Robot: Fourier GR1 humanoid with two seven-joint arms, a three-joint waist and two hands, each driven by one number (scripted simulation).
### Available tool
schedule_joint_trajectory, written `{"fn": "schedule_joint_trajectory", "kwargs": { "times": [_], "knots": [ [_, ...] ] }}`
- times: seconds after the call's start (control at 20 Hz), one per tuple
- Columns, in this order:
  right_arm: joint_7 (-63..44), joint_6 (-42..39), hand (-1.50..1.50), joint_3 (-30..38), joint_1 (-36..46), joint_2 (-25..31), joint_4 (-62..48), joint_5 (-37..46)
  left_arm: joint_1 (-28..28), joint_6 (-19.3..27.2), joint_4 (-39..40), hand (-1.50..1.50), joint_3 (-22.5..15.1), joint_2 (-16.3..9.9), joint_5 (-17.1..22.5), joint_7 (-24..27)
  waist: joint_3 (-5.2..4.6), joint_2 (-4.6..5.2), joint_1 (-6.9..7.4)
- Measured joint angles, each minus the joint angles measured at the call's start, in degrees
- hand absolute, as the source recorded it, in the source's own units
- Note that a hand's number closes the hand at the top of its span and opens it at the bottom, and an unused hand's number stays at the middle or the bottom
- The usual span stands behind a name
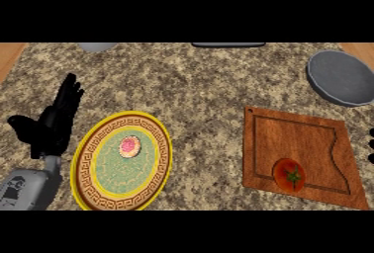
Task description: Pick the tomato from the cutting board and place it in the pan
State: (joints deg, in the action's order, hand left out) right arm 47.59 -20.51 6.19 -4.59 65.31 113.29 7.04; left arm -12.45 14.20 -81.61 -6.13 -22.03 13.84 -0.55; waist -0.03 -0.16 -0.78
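Speckled stone counter [197,84] w/ bare room mid: 1 tomato [289,174] on cutting board [292,143] near its front edge, 1 grey pan [340,77] at far-right edge, 1 patterned plate [99,163] left, left hand [55,123] resting beside it, fingers straight & spread; no legible text.

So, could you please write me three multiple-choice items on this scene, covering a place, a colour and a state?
1. Where is the tomato?
A in the pan
B on the cutting board
C on the plate

2. What colour is the plate's rim?
A yellow
B blue
C white

3. How is the left robot hand?
A shut on the tomato
B pressing the pan
C open, holding nothing

Answers: B, it lies near the board's front edge; A, a yellow band rings the plate; C, its fingers are straight, beside the plate.
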Motion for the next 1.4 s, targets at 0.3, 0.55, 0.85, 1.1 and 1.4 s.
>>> {"fn": "schedule_joint_trajectory", "kwargs": {
  "times": [0.3,0.55,0.85,1.1,1.4],
  "knots": [
    [-2.81,0.61,-1.5,-2.45,-3.95,-3.22,4.63,7.05,-0.96,-1.14,1.0,0.0,1.04,0.88,-1.1,0.4,0.01,0.05,0.23],
    [-6.35,-0.99,-1.5,-3.83,-4.94,-7.43,6.73,12.15,-0.3,-0.91,-0.65,0.0,0.86,2.66,-2.84,-0.77,0.03,0.08,0.49],
    [-9.85,-3.16,-1.5,-5.38,-1.58,-12.18,4.5,17.91,-0.43,-2.88,-1.17,0.0,2.8,2.53,-3.58,-1.36,0.03,0.16,0.82],
    [-10.33,-4.49,-1.5,-8.93,2.21,-15.14,0.75,23.87,-0.29,-3.68,-2.44,0.0,3.69,3.09,-4.23,-2.82,0.04,0.19,1.04],
    [-9.49,-4.28,-1.5,-14.03,4.34,-18.14,-1.9,31.27,-0.29,-3.69,-2.96,0.0,3.91,4.7,-5.89,-3.75,0.04,0.18,0.96]
  ]
}}
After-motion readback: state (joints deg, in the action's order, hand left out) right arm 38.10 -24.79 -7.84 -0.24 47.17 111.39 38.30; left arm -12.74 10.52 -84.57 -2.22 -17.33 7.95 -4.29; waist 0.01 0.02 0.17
